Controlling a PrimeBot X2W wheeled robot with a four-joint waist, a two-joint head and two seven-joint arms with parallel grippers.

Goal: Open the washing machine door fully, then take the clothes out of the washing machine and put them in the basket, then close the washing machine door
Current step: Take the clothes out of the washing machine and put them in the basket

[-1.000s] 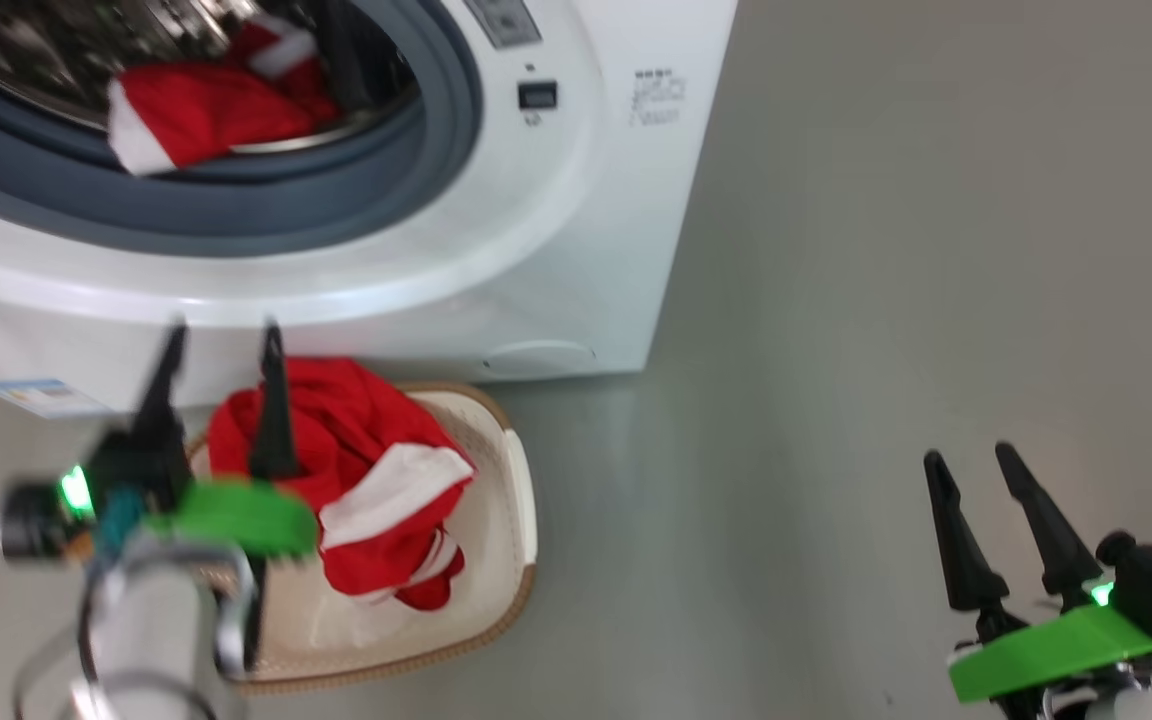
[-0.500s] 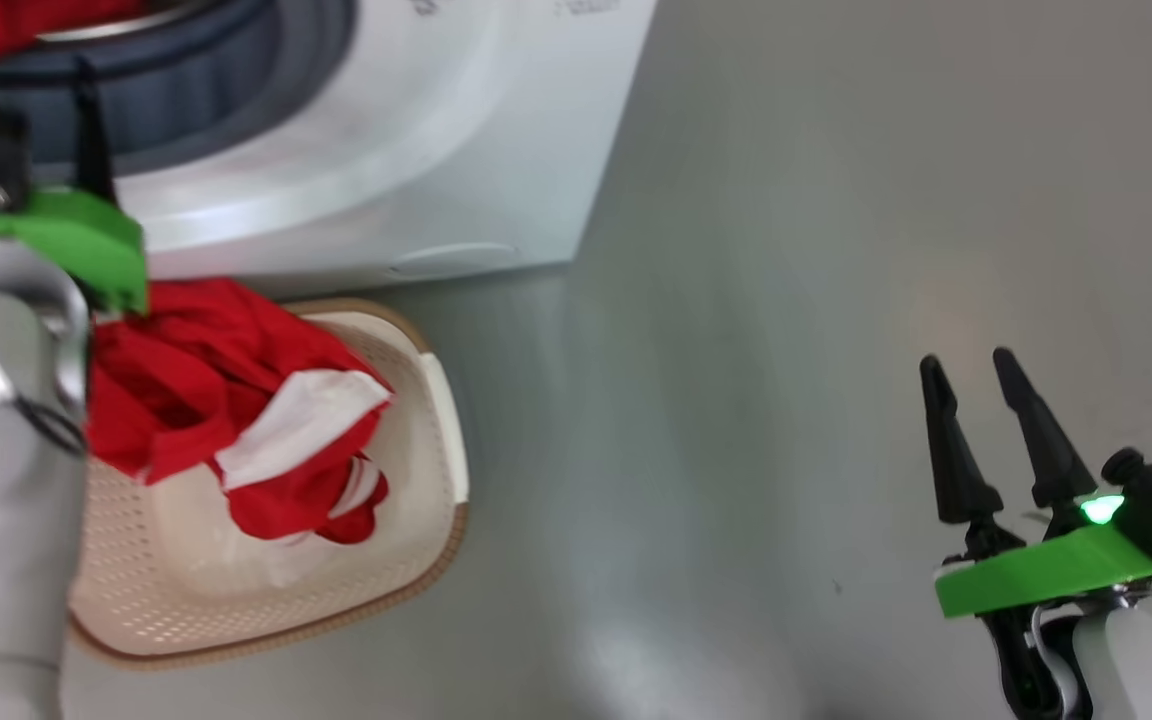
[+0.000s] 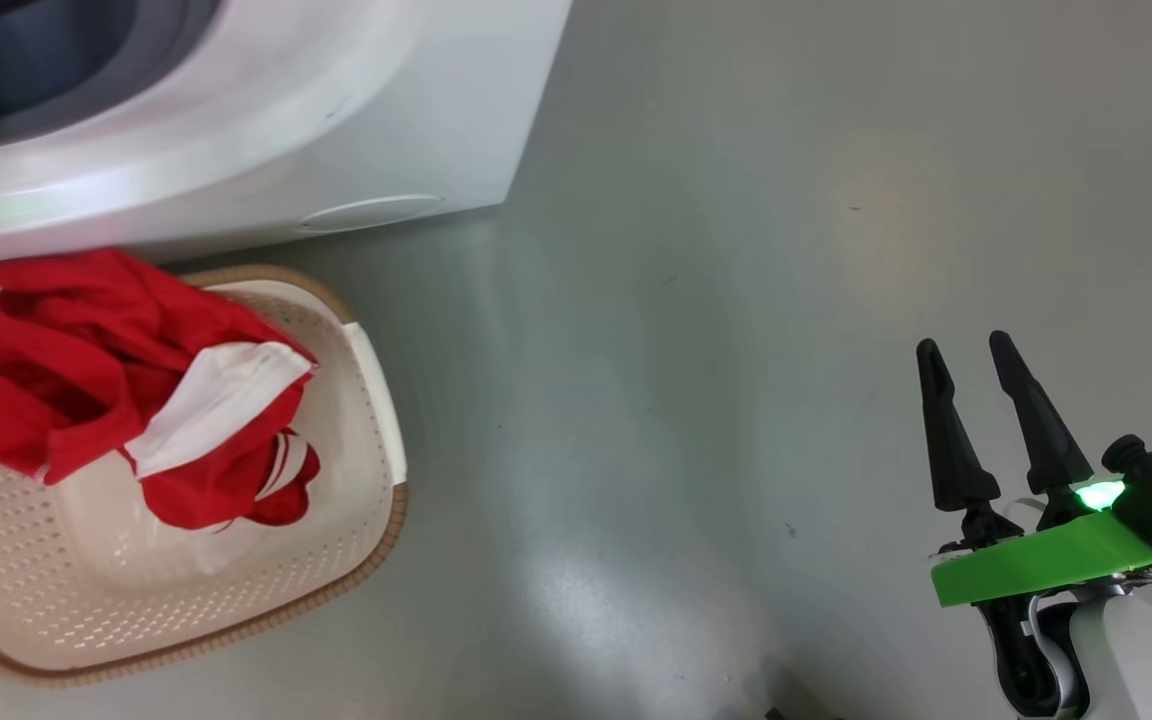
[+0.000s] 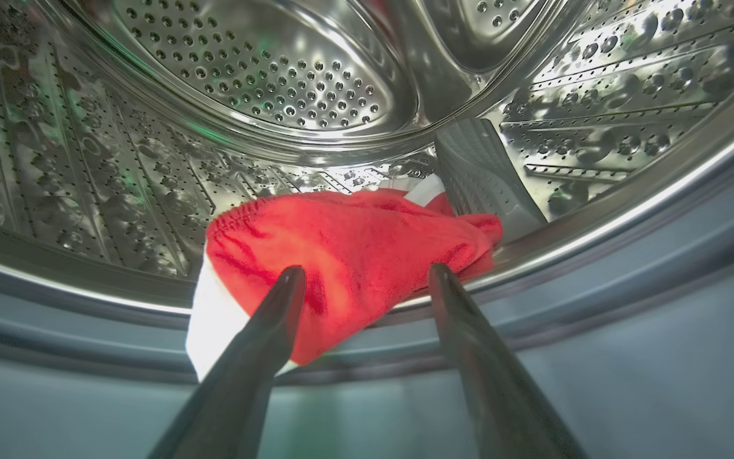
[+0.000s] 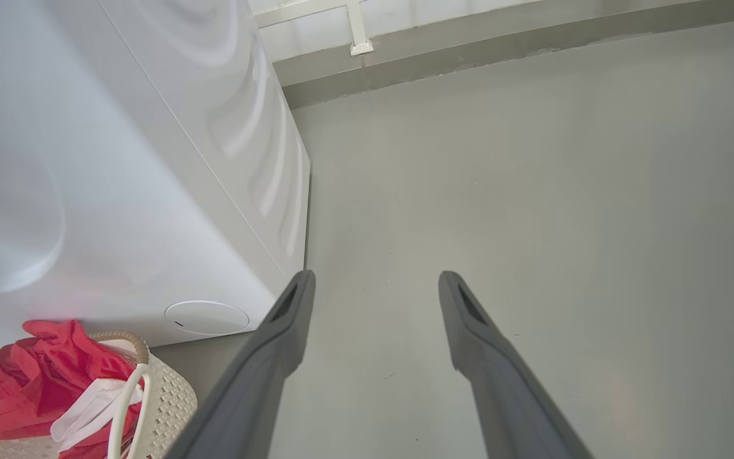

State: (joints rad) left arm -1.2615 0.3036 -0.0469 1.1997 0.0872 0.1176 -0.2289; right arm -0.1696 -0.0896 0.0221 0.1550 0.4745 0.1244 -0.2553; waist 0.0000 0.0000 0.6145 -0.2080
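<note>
The white washing machine (image 3: 266, 130) stands at the upper left of the head view, its grey gasket (image 3: 46, 50) cut off by the frame. In the left wrist view my left gripper (image 4: 367, 274) is open at the drum mouth, its fingers pointing at a red garment with white trim (image 4: 354, 248) lying on the steel drum's (image 4: 265, 83) lower lip. The cream basket (image 3: 336, 540) sits on the floor before the machine and holds red and white clothes (image 3: 126, 390). My right gripper (image 3: 966, 345) hangs open and empty over bare floor. The door is out of view.
Grey floor (image 3: 736, 300) stretches to the right of the machine and basket. In the right wrist view the machine's white side panel (image 5: 214, 146) runs back to a wall base (image 5: 469, 51), with the basket (image 5: 169, 395) and clothes (image 5: 42, 376) at lower left.
The head camera has swung right and down, so machine and basket slid left and up. My left arm has moved from above the basket to the drum opening. The right gripper has stayed open.
</note>
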